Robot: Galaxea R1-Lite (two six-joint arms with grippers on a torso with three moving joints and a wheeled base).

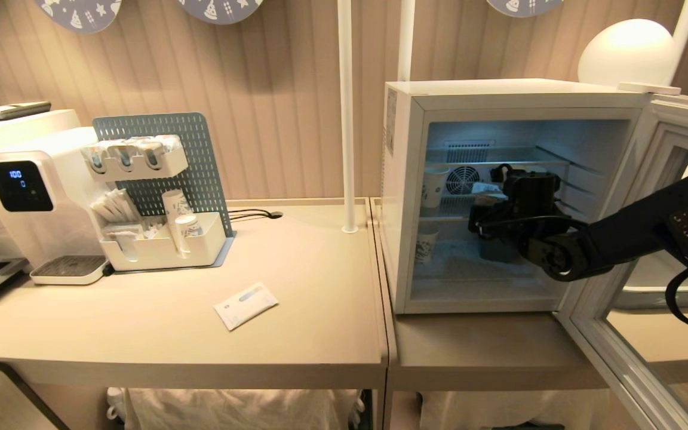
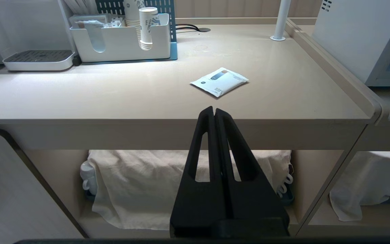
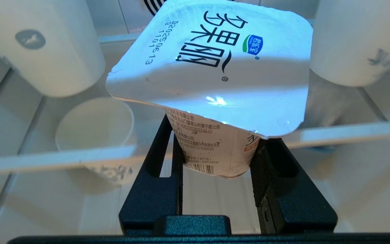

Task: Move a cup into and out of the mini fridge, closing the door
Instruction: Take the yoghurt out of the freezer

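Note:
The mini fridge (image 1: 402,179) stands on the right-hand table with its door (image 1: 595,337) swung wide open to the right. My right gripper (image 1: 495,206) reaches into the lit cabinet at the level of the clear shelf. In the right wrist view the cup (image 3: 215,67), a white tub with a squarish printed foil lid, sits tilted between the black fingers (image 3: 266,166). Both pads press its tapered body, so the right gripper (image 3: 215,149) is shut on it. My left gripper (image 2: 214,110) is shut and empty, parked low in front of the left table's edge.
White paper cups stand inside the fridge at its left side (image 1: 433,185), (image 1: 426,243) and close around the held tub (image 3: 42,44), (image 3: 357,37). A clear shelf's edge (image 3: 350,134) crosses behind the tub. A white sachet (image 1: 245,305), a water dispenser (image 1: 27,191) and a cup organiser (image 1: 159,239) occupy the left table.

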